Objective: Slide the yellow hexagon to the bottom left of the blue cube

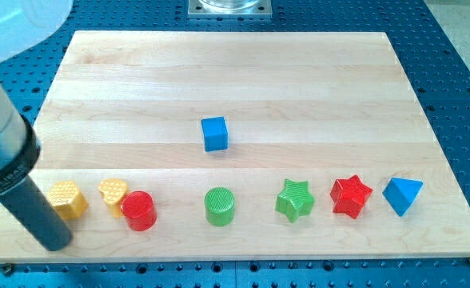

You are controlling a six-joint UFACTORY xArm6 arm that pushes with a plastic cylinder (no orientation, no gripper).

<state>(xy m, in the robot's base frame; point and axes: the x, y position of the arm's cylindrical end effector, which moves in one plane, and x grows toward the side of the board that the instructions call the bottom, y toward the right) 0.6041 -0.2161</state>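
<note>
- Our tip (55,242), a bare rod with no fingers, sits by the board's (219,80) near-left edge, touching the yellow hexagon (66,199).
- The blue cube (214,134) stands alone mid-board, open wood around it.

One raised, fairly near view angled down across the whole wooden board (235,80).

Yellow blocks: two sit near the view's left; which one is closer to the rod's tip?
The yellow hexagon, right beside my tip. The yellow heart lies farther right, touching the red cylinder.
</note>
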